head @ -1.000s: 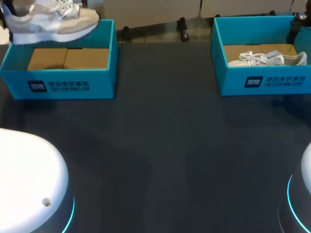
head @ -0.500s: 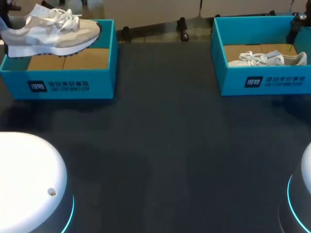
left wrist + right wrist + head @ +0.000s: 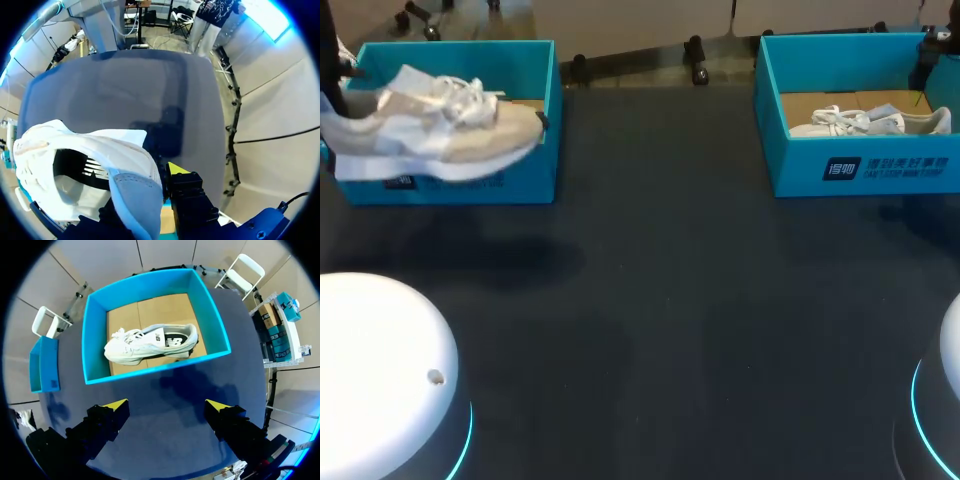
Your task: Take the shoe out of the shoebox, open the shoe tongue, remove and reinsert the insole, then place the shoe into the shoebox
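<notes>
A beige and white sneaker (image 3: pixel 440 130) hangs in the air in front of the left blue shoebox (image 3: pixel 535 60), toe pointing right. My left gripper (image 3: pixel 142 187) is shut on its heel collar; one yellow fingertip (image 3: pixel 175 168) shows beside the heel, the other is hidden behind the shoe (image 3: pixel 85 170). In the head view only a dark bit of this arm (image 3: pixel 330 60) shows at the left edge. My right gripper (image 3: pixel 166 405) stands open above the table, in front of the right blue shoebox (image 3: pixel 95 340), which holds a white sneaker (image 3: pixel 150 342) standing on its sole.
The right shoebox (image 3: pixel 860 165) with the white sneaker (image 3: pixel 870 122) stands at the back right. The dark table (image 3: pixel 660 300) stretches between the boxes and the front. White robot bases (image 3: pixel 380 380) sit at both front corners.
My left arm has carried the beige sneaker level, from above the left box to in front of its front wall. The right arm has not moved.
</notes>
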{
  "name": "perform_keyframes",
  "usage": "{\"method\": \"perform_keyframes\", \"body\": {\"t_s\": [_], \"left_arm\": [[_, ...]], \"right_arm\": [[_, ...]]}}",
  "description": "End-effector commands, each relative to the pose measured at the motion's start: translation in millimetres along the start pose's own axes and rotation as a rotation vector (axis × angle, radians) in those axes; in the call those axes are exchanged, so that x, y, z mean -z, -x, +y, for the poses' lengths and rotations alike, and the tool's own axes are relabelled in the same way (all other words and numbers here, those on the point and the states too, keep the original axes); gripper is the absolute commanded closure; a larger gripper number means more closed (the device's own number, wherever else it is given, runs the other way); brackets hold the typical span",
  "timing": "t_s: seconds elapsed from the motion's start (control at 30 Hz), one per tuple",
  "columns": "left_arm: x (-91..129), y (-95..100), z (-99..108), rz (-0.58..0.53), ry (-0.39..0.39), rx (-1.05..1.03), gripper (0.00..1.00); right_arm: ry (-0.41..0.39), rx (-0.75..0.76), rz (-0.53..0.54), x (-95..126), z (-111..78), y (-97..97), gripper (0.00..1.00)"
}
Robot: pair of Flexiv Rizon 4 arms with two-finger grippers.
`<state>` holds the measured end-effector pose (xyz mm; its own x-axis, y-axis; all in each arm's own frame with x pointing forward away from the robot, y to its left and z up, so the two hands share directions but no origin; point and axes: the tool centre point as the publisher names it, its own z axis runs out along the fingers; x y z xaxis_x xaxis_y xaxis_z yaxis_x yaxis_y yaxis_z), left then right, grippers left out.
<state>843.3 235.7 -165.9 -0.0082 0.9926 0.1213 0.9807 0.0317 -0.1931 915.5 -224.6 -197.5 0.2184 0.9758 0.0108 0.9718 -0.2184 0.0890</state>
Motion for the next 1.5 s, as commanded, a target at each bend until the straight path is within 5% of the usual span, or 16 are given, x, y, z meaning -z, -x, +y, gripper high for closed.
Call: {"method": "perform_keyframes", "body": {"t_s": [0.03, 0.4, 0.87, 1.37, 1.5], "left_arm": [[-3, 10.4, -42, 0.005, 0.487, -0.001, 1.0], [-28, 55.6, -84, 0.019, 0.481, -0.033, 1.0], [-56, 137.6, -135, 0.053, 0.461, -0.105, 1.0], [-56, 137.6, -135, 0.053, 0.461, -0.105, 1.0], [-73, 159.1, -139, 0.068, 0.381, -0.099, 1.0]], "right_arm": [[0.002, -0.002, 0.0, 0, -0.9, -0.1, 0.0], [0.002, -0.002, 0.0, 0, -0.9, -0.1, 0.0], [0.002, -0.002, 0.0, 0, -0.9, -0.1, 0.0], [0.002, -0.002, 0.0, 0, -0.9, -0.1, 0.0], [0.002, -0.002, 0.0, 0, -0.9, -0.1, 0.0]]}}
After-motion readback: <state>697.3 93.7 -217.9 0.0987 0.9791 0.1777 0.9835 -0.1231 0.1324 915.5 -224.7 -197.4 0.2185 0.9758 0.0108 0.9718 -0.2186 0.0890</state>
